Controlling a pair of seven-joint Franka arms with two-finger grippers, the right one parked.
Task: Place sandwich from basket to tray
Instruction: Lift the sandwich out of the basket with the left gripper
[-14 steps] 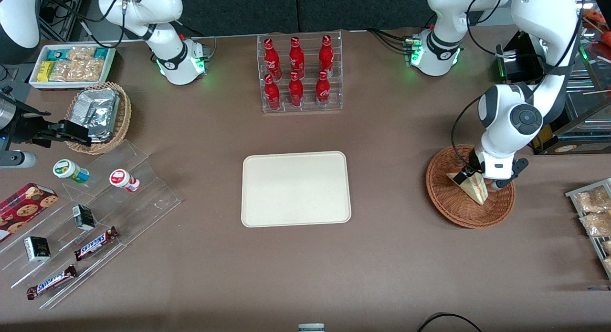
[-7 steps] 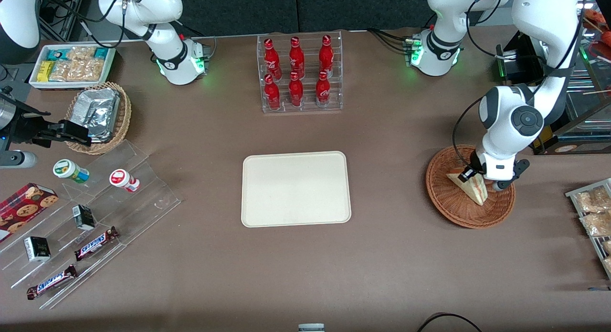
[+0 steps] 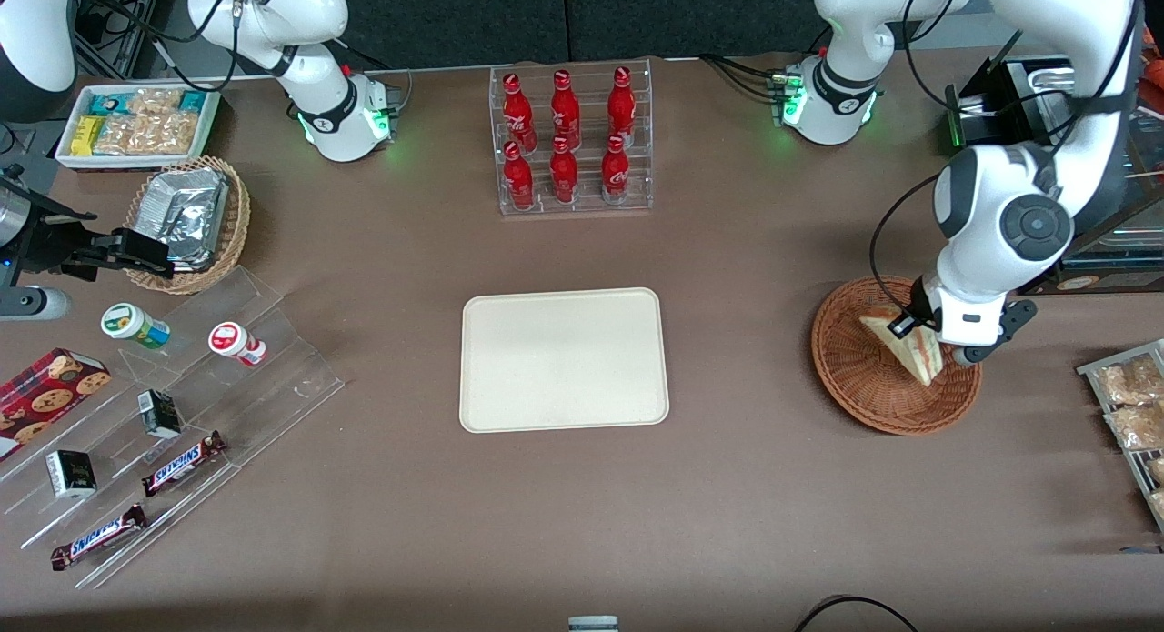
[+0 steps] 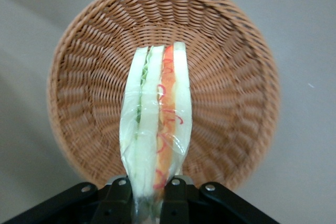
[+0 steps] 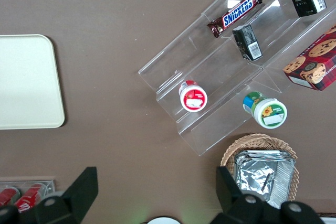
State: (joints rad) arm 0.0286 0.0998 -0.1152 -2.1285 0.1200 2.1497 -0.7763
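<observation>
The black two-finger gripper (image 4: 153, 203) is cut off at the wrist picture's edge, its fingertips hidden by the clear-wrapped triangular white-bread sandwich (image 4: 156, 129), which covers the round reddish-brown wicker basket's (image 4: 231, 77) centre.

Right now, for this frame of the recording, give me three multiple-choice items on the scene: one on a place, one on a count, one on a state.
1. Where is the sandwich?
A. flat on the tray
B. above the basket, held by the gripper
C. on the table beside the bottle rack

2. How many red bottles stand in the clear rack?
A. four
B. six
C. eight

3. What is on the tray?
A. nothing
B. a sandwich
C. a foil pack

Answers:
1. B: the front view shows the wedge over the basket, and the left wrist view shows the gripper clamped on its end, fingers pressed to both sides.
2. B: two rows of three bottles.
3. A: its cream surface is bare in the front view and in the part the right wrist view shows.
</observation>
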